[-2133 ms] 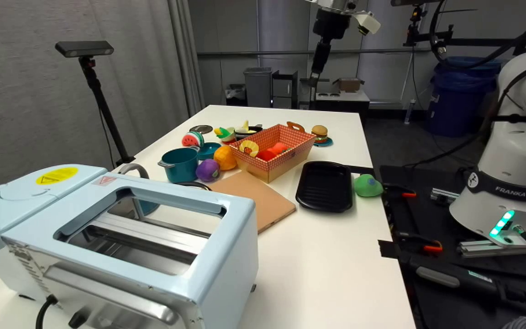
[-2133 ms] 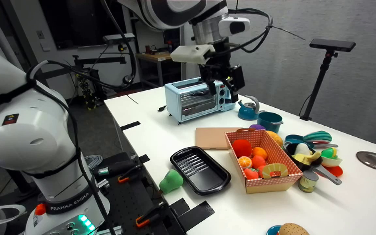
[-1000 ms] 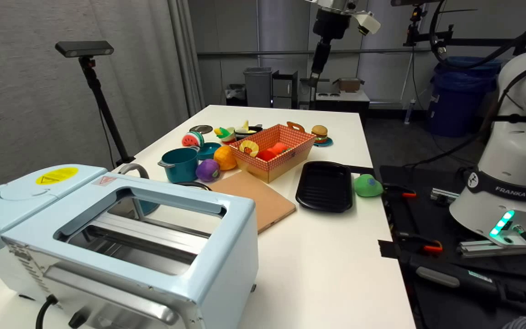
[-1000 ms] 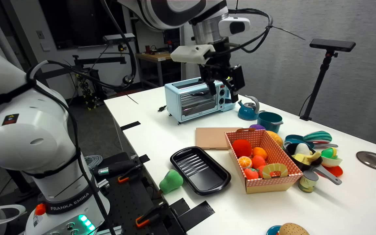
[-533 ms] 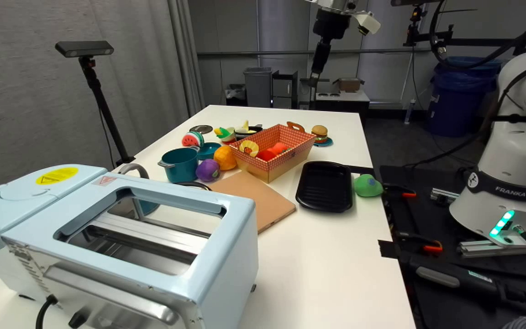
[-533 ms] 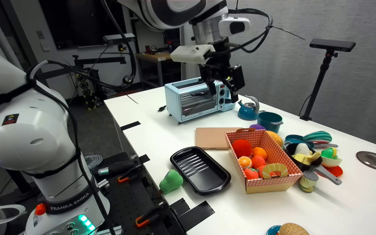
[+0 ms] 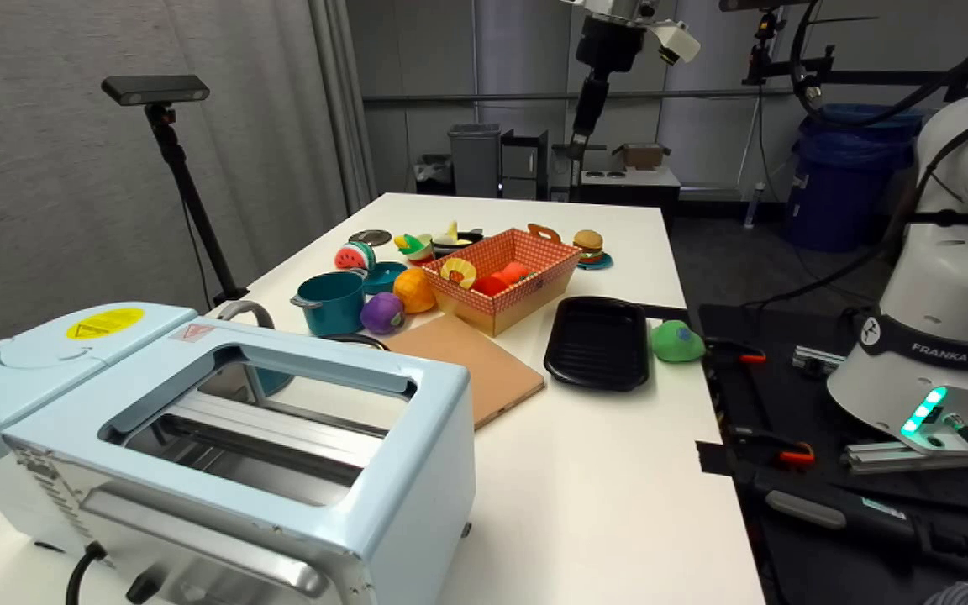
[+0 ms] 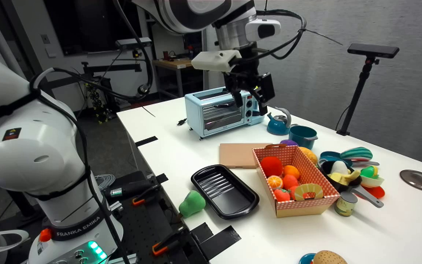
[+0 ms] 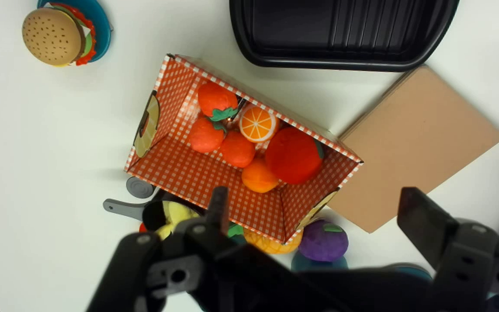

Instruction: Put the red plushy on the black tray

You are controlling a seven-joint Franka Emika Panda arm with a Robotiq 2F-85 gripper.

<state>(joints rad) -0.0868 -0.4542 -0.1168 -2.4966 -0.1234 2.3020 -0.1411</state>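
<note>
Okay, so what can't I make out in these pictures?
Underside of the red plushy: hidden by the basket in an exterior view.
Lettering on the can: too small to read in an exterior view.
Burger: partly cut off by the bottom edge in an exterior view.
Black tray: partly cut off by the top edge in the wrist view.

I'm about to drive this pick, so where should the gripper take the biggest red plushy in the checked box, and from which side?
Probably from straight above: bring the open gripper down over the red plushy and close across its round middle. The checked box rises around it, which would hamper a sideways approach, and the orange slice and orange ball crowd one flank.
</note>
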